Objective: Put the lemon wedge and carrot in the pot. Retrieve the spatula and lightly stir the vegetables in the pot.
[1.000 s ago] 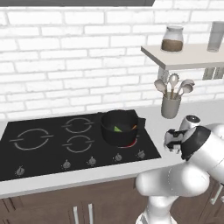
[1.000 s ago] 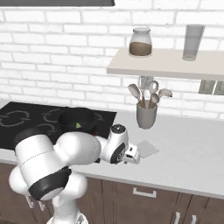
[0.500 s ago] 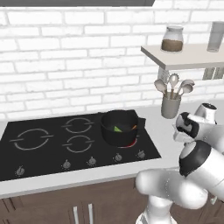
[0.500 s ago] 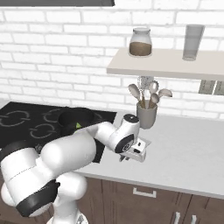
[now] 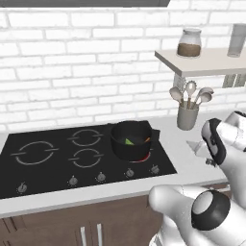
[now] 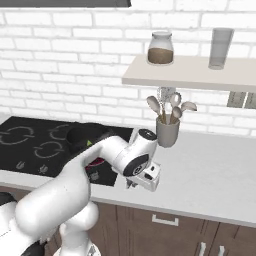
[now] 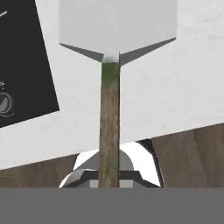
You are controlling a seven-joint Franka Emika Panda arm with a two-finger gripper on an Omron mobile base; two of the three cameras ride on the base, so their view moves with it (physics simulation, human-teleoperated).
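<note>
While tool (image 6: 142, 181) is sitting clamped shut on spatula (image 7: 114, 57) handle, wide grey blade is lying over white counter (image 6: 210, 175) just right of hob (image 5: 57, 158). Farther back, pot (image 5: 130, 140) is resting on hob ring, holding lemon wedge (image 5: 129, 141) and carrot (image 5: 147, 140). Utensil cup (image 6: 167, 133) is standing behind, near wall.

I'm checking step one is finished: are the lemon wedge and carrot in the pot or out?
In. The lemon wedge and carrot both lie inside the pot on the hob.
</note>
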